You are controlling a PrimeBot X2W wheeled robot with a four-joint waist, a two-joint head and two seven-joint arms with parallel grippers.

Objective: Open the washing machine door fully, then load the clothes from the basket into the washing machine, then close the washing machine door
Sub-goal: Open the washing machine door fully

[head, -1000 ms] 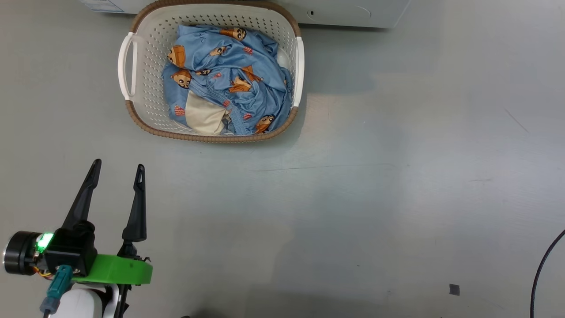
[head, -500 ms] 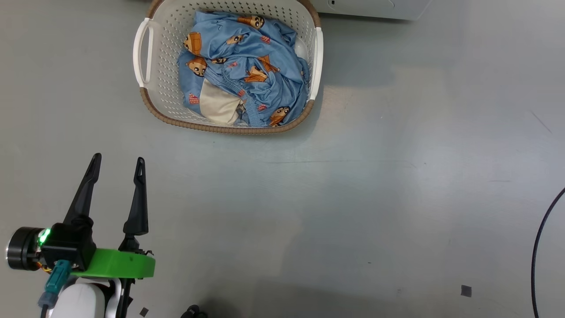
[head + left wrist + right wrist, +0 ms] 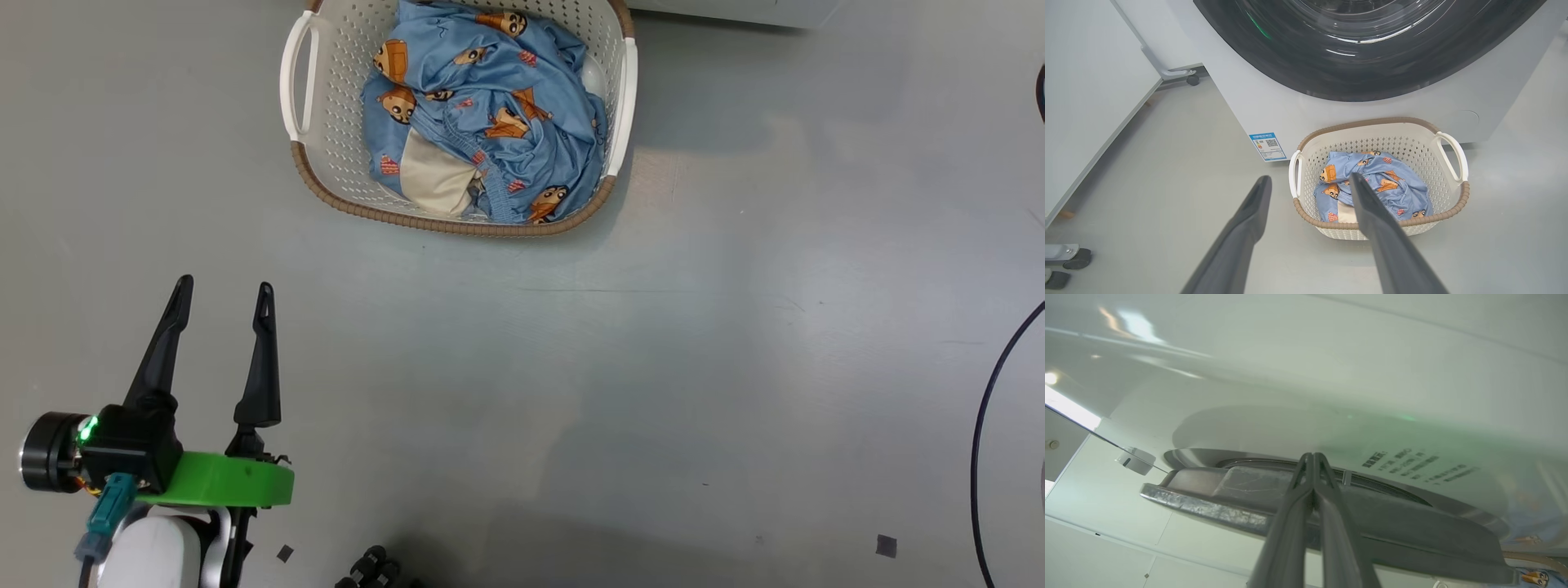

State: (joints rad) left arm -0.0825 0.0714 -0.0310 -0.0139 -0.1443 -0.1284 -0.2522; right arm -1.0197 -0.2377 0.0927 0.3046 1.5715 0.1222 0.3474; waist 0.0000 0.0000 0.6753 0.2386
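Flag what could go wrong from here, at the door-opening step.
1. Right gripper is shut, with its thin tips at the door edge. They may slip off when pulling.
2. Basket sits close in front of the washer, under the door. A low arm sweep could knock it.
3. Cable lies on the floor at the right. Driving that way could snag it.

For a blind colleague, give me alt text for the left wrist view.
A cream basket holding blue bear-print clothes sits on the grey floor before a white washing machine, its black-rimmed door above. The left gripper spreads its two dark fingers open in the foreground.
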